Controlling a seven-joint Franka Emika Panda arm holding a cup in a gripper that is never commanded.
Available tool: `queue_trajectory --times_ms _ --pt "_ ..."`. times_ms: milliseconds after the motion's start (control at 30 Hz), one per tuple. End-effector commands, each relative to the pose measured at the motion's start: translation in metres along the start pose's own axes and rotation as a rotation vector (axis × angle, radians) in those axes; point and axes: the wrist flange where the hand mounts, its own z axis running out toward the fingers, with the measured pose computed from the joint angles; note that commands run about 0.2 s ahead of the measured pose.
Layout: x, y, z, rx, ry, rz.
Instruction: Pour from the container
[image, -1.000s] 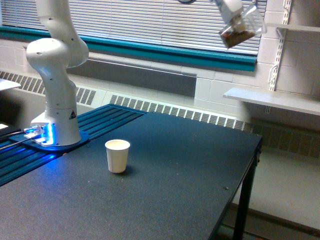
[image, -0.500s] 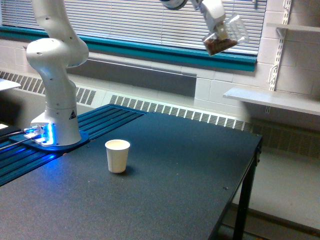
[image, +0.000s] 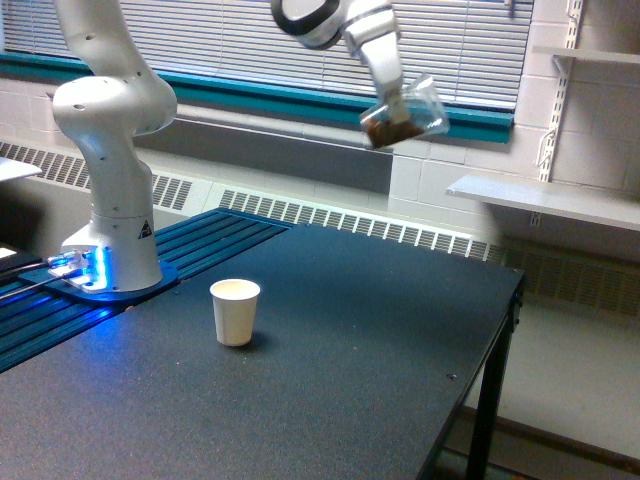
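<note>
1. Since a second ago, the container (image: 405, 117) has travelled toward the exterior view's left and come lower; I now see it in front of the teal window sill (image: 300, 98) rather than up by the blinds (image: 250, 40).
2. Nearest to my camera, the dark bench (image: 330, 370) carries a white paper cup (image: 235, 311), upright, with bare bench around it.
3. On the exterior view's left, the arm's base (image: 110, 200) stands on a blue-lit mount beside a ribbed blue panel (image: 130, 290), well apart from the cup.
4. High above the bench, the fingers (image: 392, 105) are closed on the container, which is tilted, brown nuts lying at its lower end. It hangs well above the paper cup and toward the exterior view's right of it; I see nothing between the two.
5. Behind that, a radiator grille (image: 380, 228) runs along the wall, and white shelves (image: 545, 200) sit on the exterior view's right.
</note>
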Motion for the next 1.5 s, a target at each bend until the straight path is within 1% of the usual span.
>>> queue_trajectory --times_ms 33,133,200,267,400,667,1033,1300,1400,1500 --pt "-0.019 0.007 0.008 0.005 -0.025 -0.024" --pt "-0.026 0.011 0.013 0.019 -0.052 -0.002" --pt "-0.033 0.014 0.02 0.01 -0.07 -0.009" --pt "-0.046 0.017 0.03 -0.006 -0.09 -0.025" --pt "-0.067 0.019 0.043 -0.018 -0.127 -0.053" --pt "-0.094 0.026 0.055 -0.039 -0.171 -0.091" --pt "-0.114 0.045 0.059 -0.066 -0.201 -0.109" --pt "-0.124 0.065 0.06 -0.102 -0.216 -0.115" --pt "-0.124 0.074 0.059 -0.113 -0.214 -0.107" --pt "-0.119 0.081 0.057 -0.109 -0.209 -0.082"
